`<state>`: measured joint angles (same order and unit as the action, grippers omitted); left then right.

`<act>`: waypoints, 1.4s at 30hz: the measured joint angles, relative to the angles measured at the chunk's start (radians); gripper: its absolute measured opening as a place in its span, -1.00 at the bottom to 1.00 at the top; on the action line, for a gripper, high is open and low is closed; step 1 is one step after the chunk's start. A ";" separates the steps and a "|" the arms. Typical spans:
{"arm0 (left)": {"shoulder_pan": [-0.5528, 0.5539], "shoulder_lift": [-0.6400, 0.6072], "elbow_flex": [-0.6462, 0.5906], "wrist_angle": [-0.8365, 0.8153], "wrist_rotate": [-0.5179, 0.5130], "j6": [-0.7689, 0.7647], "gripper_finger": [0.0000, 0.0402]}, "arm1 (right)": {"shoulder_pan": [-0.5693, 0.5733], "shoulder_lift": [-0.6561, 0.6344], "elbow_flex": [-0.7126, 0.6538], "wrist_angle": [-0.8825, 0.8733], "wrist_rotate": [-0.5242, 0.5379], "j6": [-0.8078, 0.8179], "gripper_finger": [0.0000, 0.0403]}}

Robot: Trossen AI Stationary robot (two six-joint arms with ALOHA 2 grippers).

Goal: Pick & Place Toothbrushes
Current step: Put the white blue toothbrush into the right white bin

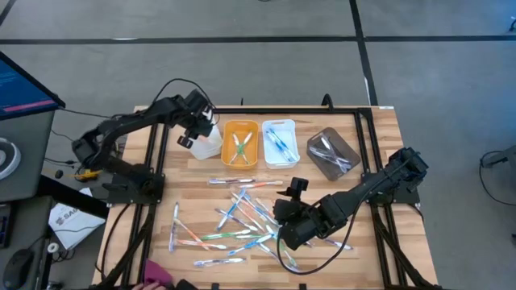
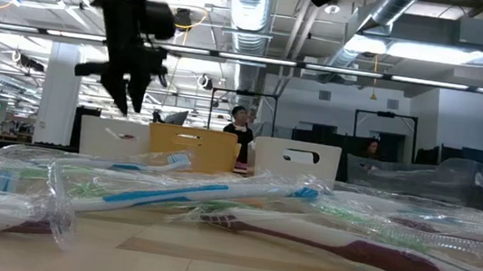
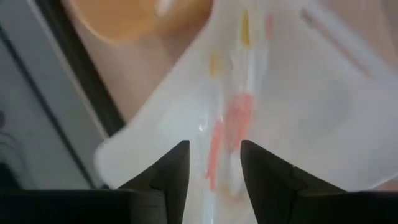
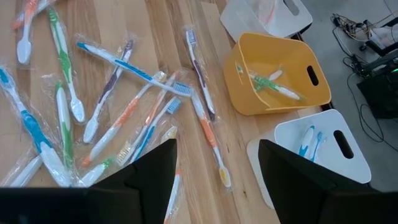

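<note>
Many wrapped toothbrushes (image 1: 235,219) lie loose on the wooden table, blue, green, orange and white (image 4: 118,93). At the far side four bins stand in a row: a white one (image 1: 208,146), an orange one (image 1: 240,143), a second white one (image 1: 280,142) and a grey one (image 1: 332,153). My left gripper (image 3: 214,171) hangs open just above the far-left white bin (image 3: 298,106), fingers pointing down. An orange-pink toothbrush (image 3: 239,115) lies in that bin below the fingers. My right gripper (image 4: 217,186) stands open above the loose toothbrushes, with nothing between its fingers.
The orange bin (image 4: 277,74) holds two green-and-white brushes, and the second white bin (image 4: 317,146) holds blue ones. A black frame rail (image 1: 157,145) runs along the table's left side. People stand in the room behind the table (image 2: 242,126).
</note>
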<state>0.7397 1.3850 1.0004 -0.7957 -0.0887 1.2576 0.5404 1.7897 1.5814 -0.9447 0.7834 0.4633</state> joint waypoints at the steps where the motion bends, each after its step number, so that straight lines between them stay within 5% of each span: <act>1: -0.007 -0.026 0.000 0.006 0.000 0.000 -0.31 | 0.000 0.000 0.000 0.000 0.000 0.000 0.10; 15: -0.056 -0.210 0.000 0.012 0.190 -0.119 -0.34 | -0.008 0.000 0.000 0.095 0.000 0.006 0.10; 33: -0.120 -0.191 0.000 0.011 0.198 -0.232 -0.35 | -0.109 0.000 0.000 0.478 -0.010 -0.065 0.10; 42: -0.219 -0.195 0.000 0.011 0.142 -0.682 -0.35 | -0.159 0.001 0.000 0.448 -0.158 -0.074 0.10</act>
<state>0.5204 1.1900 1.0008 -0.7842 0.0531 0.5756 0.3810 1.7905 1.5810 -0.4964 0.6250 0.3893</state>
